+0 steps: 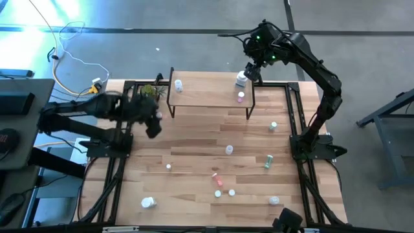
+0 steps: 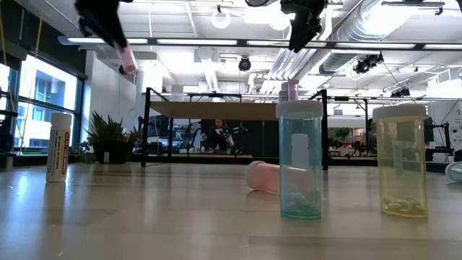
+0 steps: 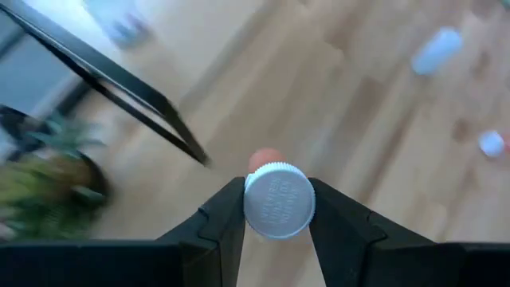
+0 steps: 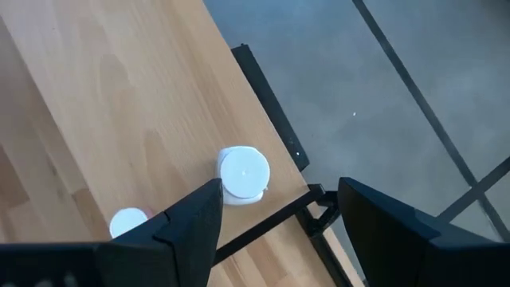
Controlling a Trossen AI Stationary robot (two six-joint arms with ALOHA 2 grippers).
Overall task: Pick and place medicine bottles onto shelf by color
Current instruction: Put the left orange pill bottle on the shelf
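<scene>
The left gripper is closed around a pink medicine bottle with a white cap, raised above the table beside the shelf. The right gripper hangs wide and empty over the shelf's right end, above a white jar.

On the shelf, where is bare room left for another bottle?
The shelf is bare along its middle, between the white bottle at its left end and the white jar and pink bottle crowding its right end.

Pale wood shelf — black metal legs
</scene>
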